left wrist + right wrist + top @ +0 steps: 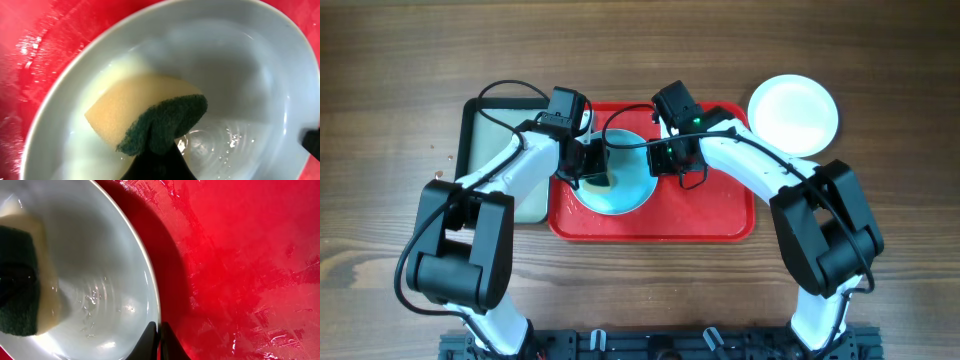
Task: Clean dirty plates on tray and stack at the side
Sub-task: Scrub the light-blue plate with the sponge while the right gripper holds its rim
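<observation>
A pale aqua plate (625,190) lies on the red tray (720,215), wet inside. My left gripper (592,170) is shut on a yellow sponge with a green scouring side (135,110) and presses it onto the plate's inner face (240,65). My right gripper (655,160) is shut on the plate's right rim (159,330), one finger inside and one outside. A dark shadow lies under that rim on the tray (240,255). The white plate (793,113) rests on the table to the right of the tray. A second aqua plate is not clearly in view.
A smaller black-rimmed grey-green tray (510,205) sits against the red tray's left side, under my left arm. The red tray's floor is wet and shiny. Bare wooden table (380,150) lies on both outer sides.
</observation>
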